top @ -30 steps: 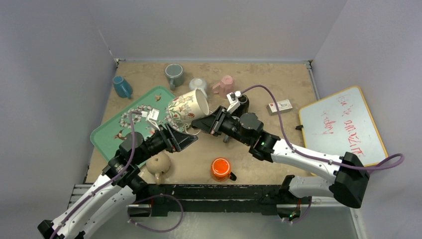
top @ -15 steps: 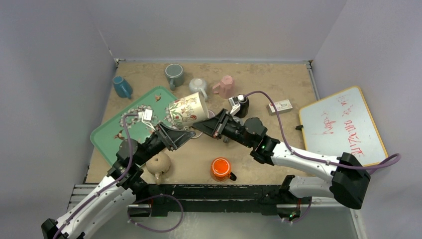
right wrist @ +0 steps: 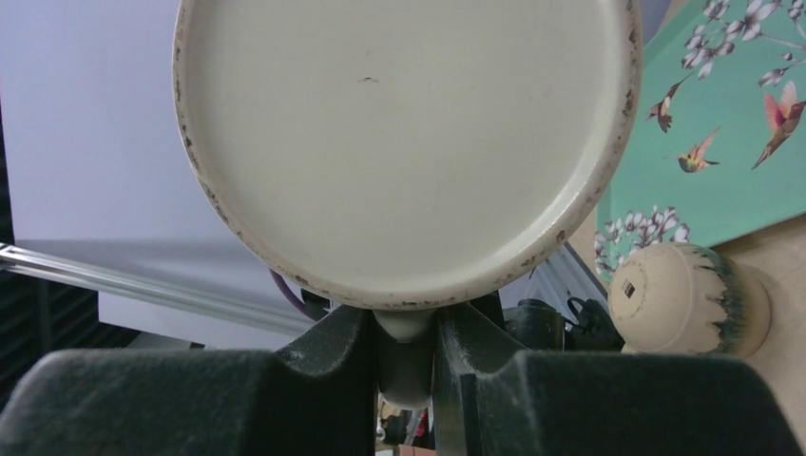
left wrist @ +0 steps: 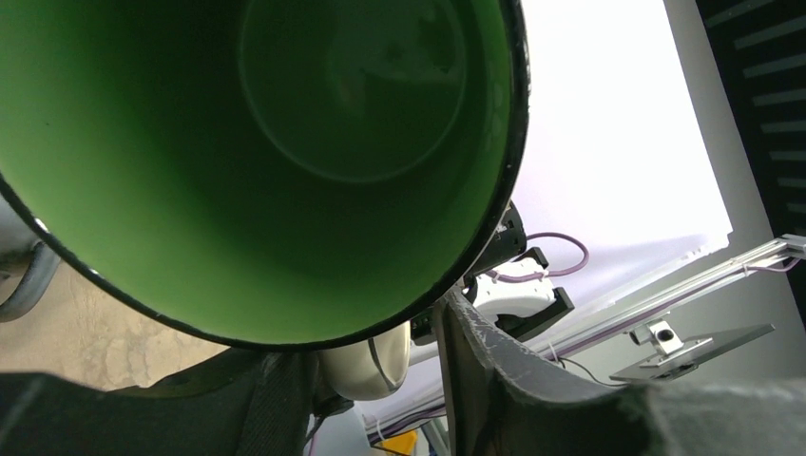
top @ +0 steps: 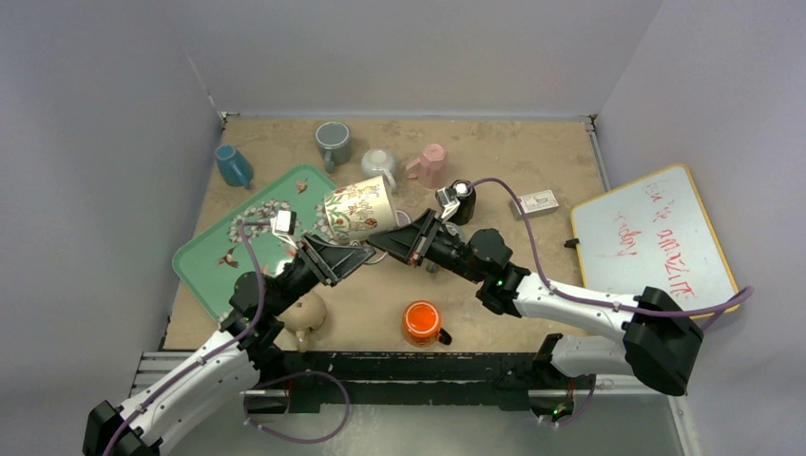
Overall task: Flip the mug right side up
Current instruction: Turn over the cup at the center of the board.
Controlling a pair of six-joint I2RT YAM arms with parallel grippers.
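Cream floral mug point(top: 359, 211) aloft on its side between two pincers.
Hangs clear of the tabletop point(top: 532, 161), near the green tray point(top: 204, 261) and well apart from the orange mug point(top: 420, 321) closer to the arm bases. Shows its green inside to the left wrist view and its bare, chipped base to the right wrist view. Gripped by the handle in the right pincer point(right wrist: 404, 323), clenched on it from both sides. Flanked below the rim by the left pincer point(left wrist: 371, 347), partly closed around a cream piece; impossible to tell whether grasping or only beside it.
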